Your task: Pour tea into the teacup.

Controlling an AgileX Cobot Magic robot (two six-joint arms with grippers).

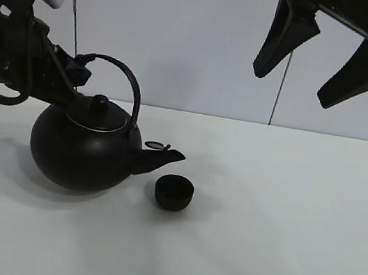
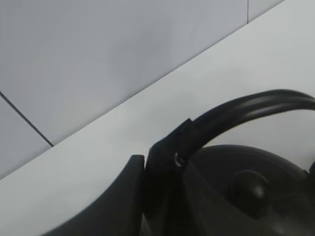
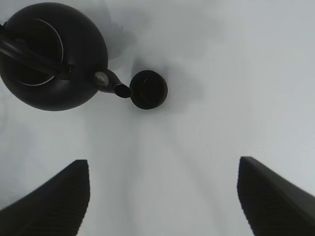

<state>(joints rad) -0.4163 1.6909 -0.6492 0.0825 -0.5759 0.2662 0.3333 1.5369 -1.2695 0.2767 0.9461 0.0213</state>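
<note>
A large round black kettle (image 1: 83,149) with a knobbed lid is held just above the white table (image 1: 281,231), tipped slightly so its spout (image 1: 163,159) hangs over the small black teacup (image 1: 174,193). My left gripper (image 1: 78,70) is shut on the left end of the kettle's arched handle (image 2: 236,115). In the right wrist view the kettle (image 3: 51,56) and teacup (image 3: 149,89) lie far below, the spout tip close to the cup's rim. My right gripper (image 1: 328,56) hangs open high at the upper right, holding nothing.
A pale wall with vertical seams (image 1: 280,90) stands behind the table. White tabletop spreads to the right of the teacup and in front of it.
</note>
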